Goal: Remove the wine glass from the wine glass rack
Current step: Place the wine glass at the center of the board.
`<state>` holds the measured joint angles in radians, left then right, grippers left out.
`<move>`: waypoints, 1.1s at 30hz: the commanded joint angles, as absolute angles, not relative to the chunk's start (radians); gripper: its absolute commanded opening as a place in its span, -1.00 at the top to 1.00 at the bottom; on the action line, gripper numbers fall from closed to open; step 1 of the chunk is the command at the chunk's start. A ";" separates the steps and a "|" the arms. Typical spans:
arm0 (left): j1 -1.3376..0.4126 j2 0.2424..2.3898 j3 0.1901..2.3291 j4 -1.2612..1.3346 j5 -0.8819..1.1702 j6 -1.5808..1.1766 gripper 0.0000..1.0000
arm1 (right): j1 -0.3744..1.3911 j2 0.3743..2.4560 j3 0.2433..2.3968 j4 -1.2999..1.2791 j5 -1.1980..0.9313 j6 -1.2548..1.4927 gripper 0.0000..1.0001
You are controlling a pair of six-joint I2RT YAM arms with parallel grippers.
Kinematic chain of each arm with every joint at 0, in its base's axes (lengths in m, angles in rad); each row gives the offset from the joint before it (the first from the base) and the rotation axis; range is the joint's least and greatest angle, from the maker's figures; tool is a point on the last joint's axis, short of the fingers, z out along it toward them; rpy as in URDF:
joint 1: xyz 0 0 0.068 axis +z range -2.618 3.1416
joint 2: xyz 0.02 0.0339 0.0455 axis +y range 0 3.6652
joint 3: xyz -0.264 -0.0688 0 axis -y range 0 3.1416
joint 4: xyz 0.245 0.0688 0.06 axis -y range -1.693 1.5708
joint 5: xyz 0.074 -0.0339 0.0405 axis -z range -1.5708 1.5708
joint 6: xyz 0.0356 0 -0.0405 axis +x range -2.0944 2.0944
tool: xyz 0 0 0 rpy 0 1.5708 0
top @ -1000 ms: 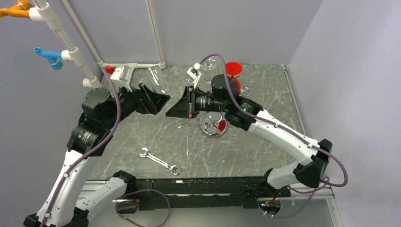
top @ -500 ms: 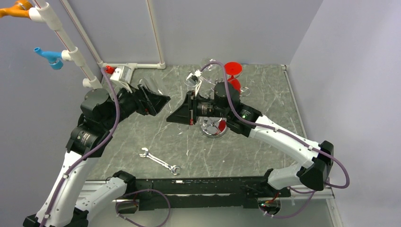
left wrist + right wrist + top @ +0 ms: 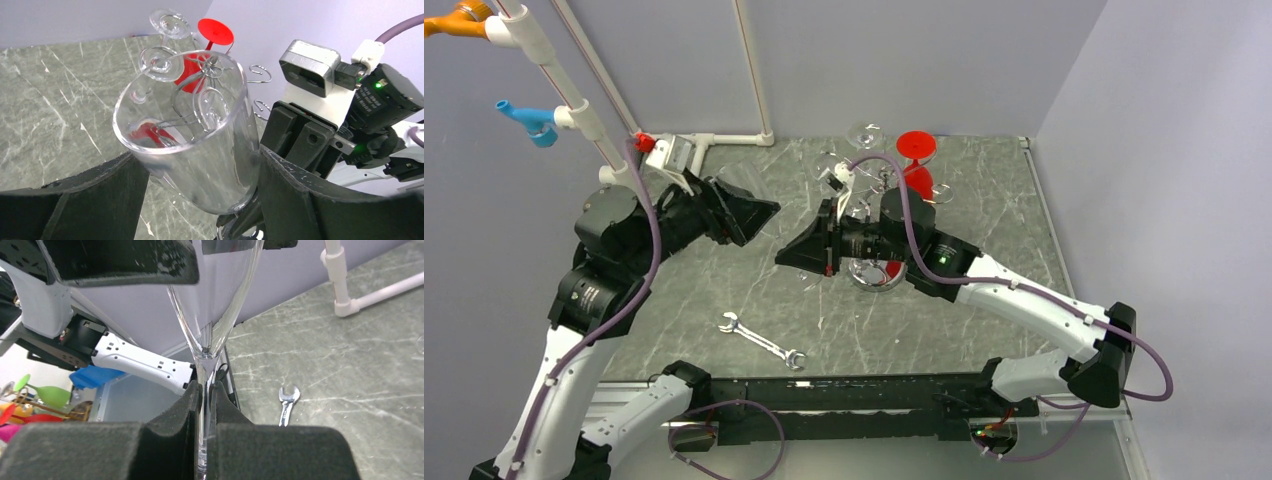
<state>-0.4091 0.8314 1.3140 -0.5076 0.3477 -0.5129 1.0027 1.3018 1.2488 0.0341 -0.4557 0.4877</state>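
Wine glass (image 3: 210, 160), a tall clear one, hangs in the air just left of the wine glass rack (image 3: 876, 272), apart from its curled wire arms and carried between the two arms. How far it leans I cannot judge.

The right tool (image 3: 204, 395) reaches out from the rack's side. Its two dark pads are pinched tight on the thin stem just under the bowl, with only the stem's width between them.

The left tool (image 3: 195, 165) comes in from the side away from the rack. Its fingers (image 3: 100, 200) stand wide apart, one on either side of the bowl. They sit close against the glass wall, but I cannot tell whether they are pressing on it yet or only flanking it. The rim of the glass stands out past the fingertips, and the rack shows through the open mouth.

The rack stands on the grey-green marbled worktop (image 3: 1004, 210), its round shiny base partly hidden under the right arm. A red glass (image 3: 916, 146) hangs from the far side of the rack with its foot uppermost. Two clear glasses (image 3: 167, 22) hang foot-up from the arms beside it.

A silver wrench (image 3: 762, 341) lies flat on the worktop, well in front of the rack and to its left, nearer the arm bases. White pipework (image 3: 340, 280) stands at the back edge, left of the rack.
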 commanded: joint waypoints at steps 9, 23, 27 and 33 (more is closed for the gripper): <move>-0.400 0.812 1.427 -0.574 0.445 -0.448 -0.48 | 1.009 1.215 1.183 0.166 -0.402 0.287 1.00; -0.393 0.852 1.455 -0.606 0.507 -0.426 -0.61 | 1.028 1.197 1.137 0.182 -0.374 0.145 1.00; -0.388 0.857 1.459 -0.614 0.479 -0.428 -0.58 | 1.032 1.197 1.128 0.199 -0.386 0.128 1.00; -0.380 0.865 1.457 -0.624 0.500 -0.430 -0.48 | 1.045 1.196 1.126 0.193 -0.390 0.074 1.00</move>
<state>-0.3870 0.8619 1.4212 -0.6174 0.4850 -0.4381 1.0313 1.2301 1.1183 0.1074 -0.3832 0.1440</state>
